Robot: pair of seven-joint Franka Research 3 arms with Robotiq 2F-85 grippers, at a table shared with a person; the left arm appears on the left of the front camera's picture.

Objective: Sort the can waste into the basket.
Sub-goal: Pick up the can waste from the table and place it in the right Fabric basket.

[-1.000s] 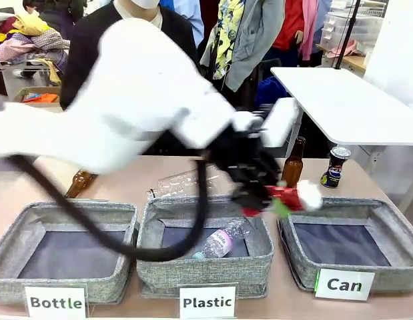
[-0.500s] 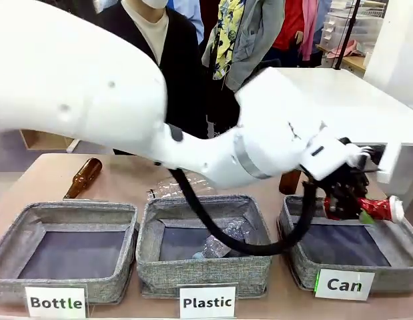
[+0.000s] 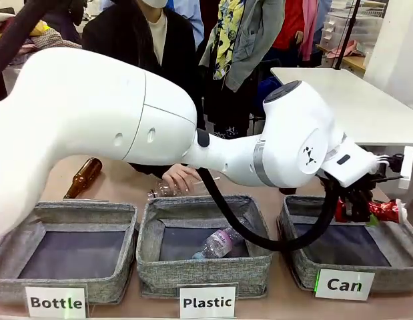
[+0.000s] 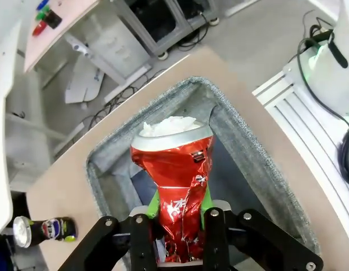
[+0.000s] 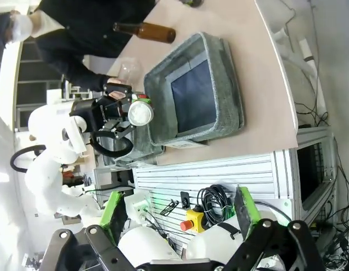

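Observation:
The crushed red can [image 3: 386, 211] with its silver top is held on its side above the right end of the grey "Can" basket [image 3: 393, 277]. My left gripper [image 3: 356, 203] is shut on it, with the arm reaching across from the left. In the left wrist view the red can [image 4: 175, 180] sits between the green pads of my left gripper [image 4: 177, 217], over the basket's [image 4: 256, 164] dark lining. The dark blue-black can [image 4: 44, 230] stands on the table beside the basket. My right gripper [image 5: 177, 217] is open with nothing in it, away from the table.
The "Plastic" basket [image 3: 153, 267] holds a clear bottle [image 3: 219, 241]; the "Bottle" basket [image 3: 6, 283] is at the left. A person's hand [image 3: 183, 177] rests on a clear bottle [image 3: 163, 191] behind them. A brown bottle [image 3: 83, 177] lies at the far left, another [image 5: 151, 31] stands by the Can basket.
My left arm has swung right, carrying the red can from the Plastic basket's edge to over the Can basket's right end. The person's hand has come down onto the clear bottle.

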